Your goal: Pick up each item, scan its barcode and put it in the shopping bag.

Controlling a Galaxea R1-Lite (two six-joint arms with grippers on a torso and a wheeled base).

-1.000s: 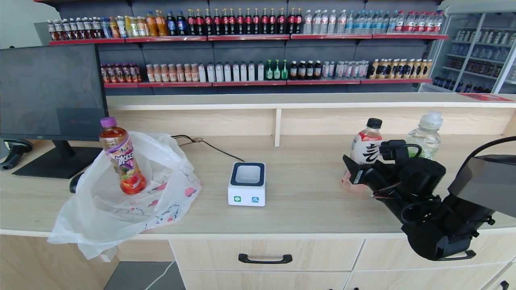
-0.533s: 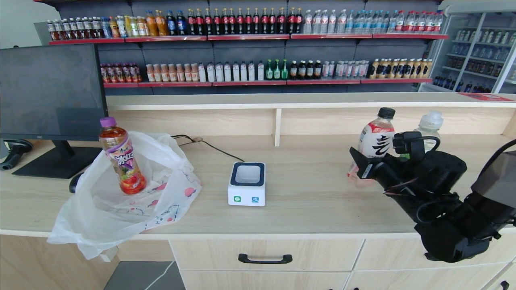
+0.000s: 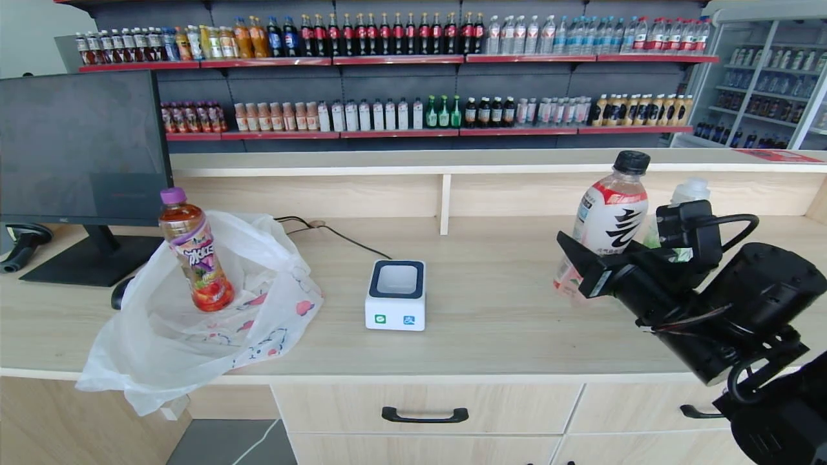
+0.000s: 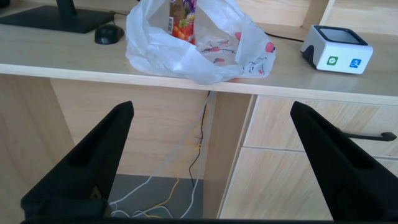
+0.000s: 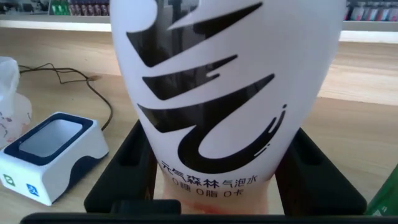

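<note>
Right jaws: pinching the white-labelled bottle (image 3: pixel 607 219) (image 5: pixel 224 93) low on its body, one jaw on each side. The bottle is at the right of the head frame. Its black cap is up and its top leans toward the right edge. Its base looks clear of the table (image 3: pixel 491 323).

Left jaws: spread wide, holding nothing, low in front of the table's front edge.

The scanner (image 3: pixel 396 294) (image 4: pixel 339 50) (image 5: pixel 46 155) sits at centre frame, window facing up, well apart from the held bottle.

The shopping bag (image 3: pixel 194 323) (image 4: pixel 186 50) lies open at lower left, its edge hanging over the table front. A purple-capped tea bottle (image 3: pixel 196 255) (image 4: pixel 180 15) stands upright in it.

A clear white-capped bottle (image 3: pixel 688 190) stands behind the right arm, partly hidden. The monitor (image 3: pixel 84 148) is at upper left, with a mouse (image 3: pixel 119 294) (image 4: pixel 109 34) just beside the bag.
</note>
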